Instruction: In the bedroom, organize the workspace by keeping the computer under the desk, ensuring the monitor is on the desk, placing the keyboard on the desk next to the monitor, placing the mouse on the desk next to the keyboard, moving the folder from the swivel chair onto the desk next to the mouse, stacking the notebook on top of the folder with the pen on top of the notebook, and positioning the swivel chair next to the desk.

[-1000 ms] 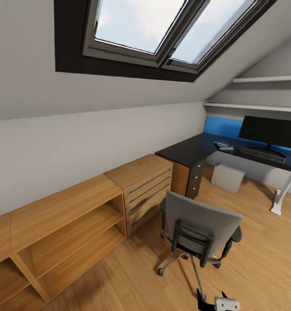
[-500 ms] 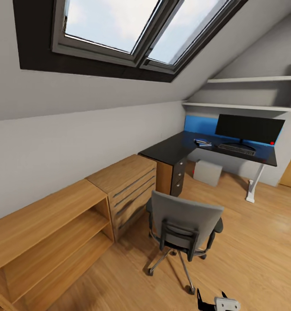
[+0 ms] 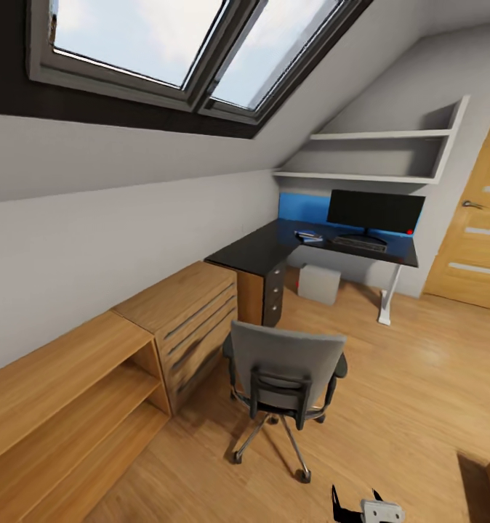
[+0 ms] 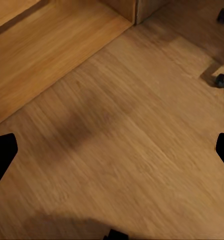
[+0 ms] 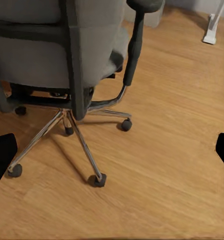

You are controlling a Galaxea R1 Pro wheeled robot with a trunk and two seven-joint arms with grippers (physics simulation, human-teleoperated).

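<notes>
While the robot stands back on the wood floor (image 4: pixel 121 140) of the bedroom, the task's things sit well apart from it, at the far corner.

Status, as far as visible:
- Monitor (image 3: pixel 376 211) upright on the dark surface (image 3: pixel 256 250). Judged done.
- Keyboard (image 3: pixel 360 244) lies just in front of the monitor. Judged done.
- Computer (image 3: pixel 319 283), a pale box, on the floor under the surface. Judged done.
- Small flat stack (image 3: pixel 308 235) beside the keyboard; too small to tell whether it is notebook, folder or mouse.
- Mouse, pen: cannot make out at this range.
- Swivel chair (image 3: pixel 285 378) stands near the wooden drawer unit (image 3: pixel 190 309), its back toward the camera, apart from the monitor end. Seat is hidden by the backrest, so a folder on it cannot be confirmed. Repositioning judged not yet done.

Hands: left hand (image 4: pixel 112 150) shows two dark fingertips at opposite edges of its wrist view, spread wide, nothing between them, only floor below. Right hand (image 5: pixel 112 150) likewise spread and empty, pointed at the chair's star base and casters (image 5: pixel 97 180).

Judgement: early stage; approach to the chair comes next.
</notes>
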